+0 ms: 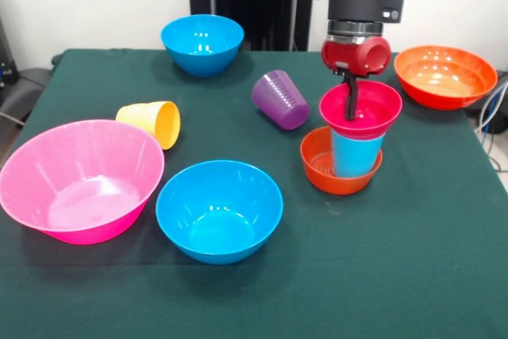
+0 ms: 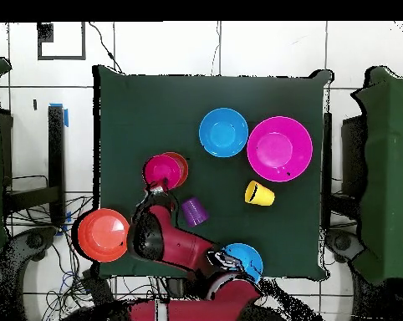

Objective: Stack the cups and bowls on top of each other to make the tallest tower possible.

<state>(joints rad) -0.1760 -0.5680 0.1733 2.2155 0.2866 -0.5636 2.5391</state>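
The tower stands right of the table's middle: a small orange-red bowl (image 1: 321, 168) at the base, a light blue cup (image 1: 357, 155) upright in it, and a small magenta bowl (image 1: 373, 109) on top. My gripper (image 1: 349, 105) reaches down into the magenta bowl at its far rim. In the overhead view the magenta bowl (image 2: 161, 170) covers most of the orange-red bowl (image 2: 183, 165), and the gripper (image 2: 155, 189) is at its edge. A ribbed purple cup (image 1: 279, 99) lies on its side beside the tower. A yellow cup (image 1: 151, 122) lies on its side at the left.
A big pink bowl (image 1: 79, 180) sits at the front left. One blue bowl (image 1: 218, 210) is beside it and another blue bowl (image 1: 202, 44) is at the far edge. A wide orange bowl (image 1: 444, 75) sits at the far right.
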